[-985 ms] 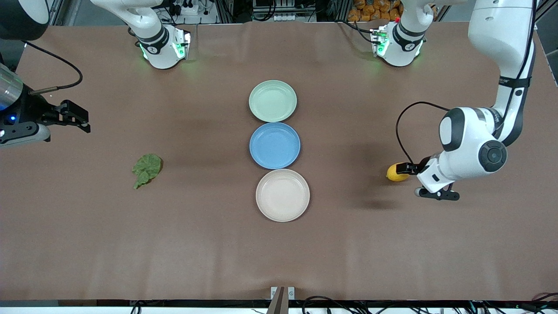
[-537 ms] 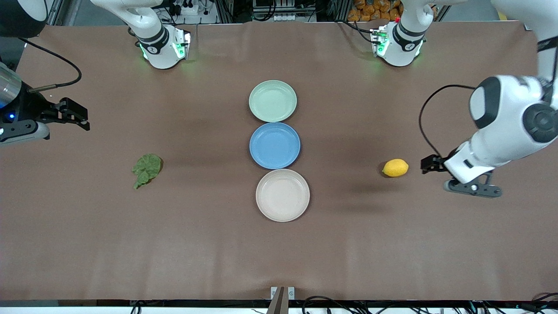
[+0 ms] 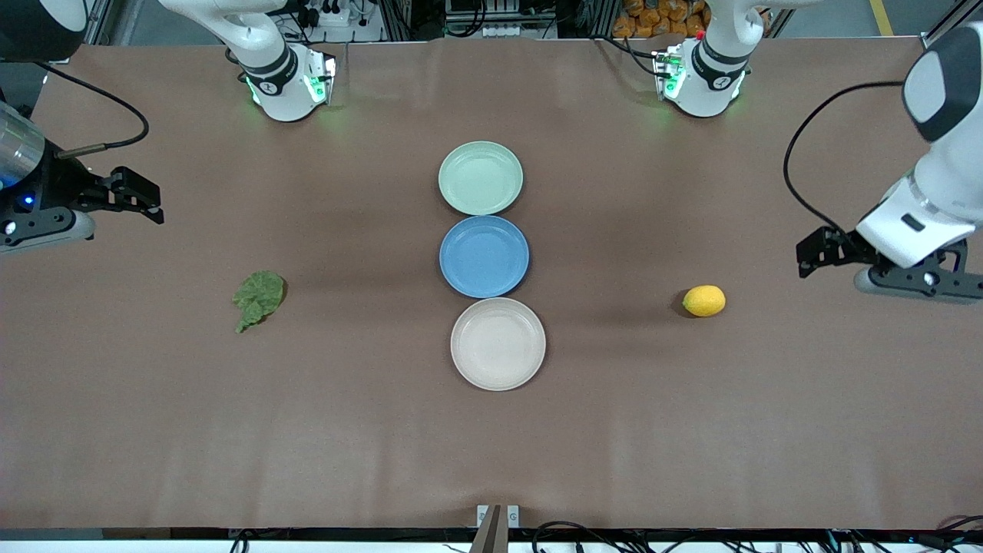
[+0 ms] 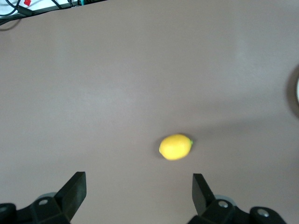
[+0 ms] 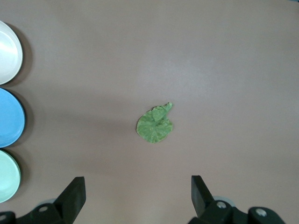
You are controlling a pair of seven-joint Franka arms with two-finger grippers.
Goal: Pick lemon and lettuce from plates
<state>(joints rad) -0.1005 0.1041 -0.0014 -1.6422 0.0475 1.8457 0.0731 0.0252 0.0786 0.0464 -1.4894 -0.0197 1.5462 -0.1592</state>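
Both task items lie on the bare surface [image 3: 691, 430], off the plates. We judge the picking-out done and both arms backed away to their ends.

Lemon [image 3: 704, 300]: alone toward the left arm's end of the surface, well apart from the plates. It lies on its side, long axis roughly along the length of the surface. Small, oval, bright yellow, smooth-looking skin, a tiny green nub at one tip in the left wrist view [image 4: 175, 146]. It looks liable to roll if nudged.

Lettuce [image 3: 259, 298]: toward the right arm's end, well apart from the plates, lying flat. Dark green, wrinkled, ragged outline, a narrow tail pointing toward the front edge. In the right wrist view [image 5: 155, 124] it reads as a rounded crumpled leaf with one small lobe.

Plates: three in a touching row across the middle of the surface, all empty. Mint green plate [image 3: 481, 177] is nearest the arms' bases, blue plate [image 3: 484, 256] in the middle, beige plate [image 3: 498, 343] nearest the front edge.

Left claw [image 3: 815, 252]: up over the surface near the left arm's end edge, fingers spread wide, holding nothing, the lemon not between them.

Right claw [image 3: 140, 197]: over the right arm's end of the surface, also wide and empty; the lettuce sits clear of it.
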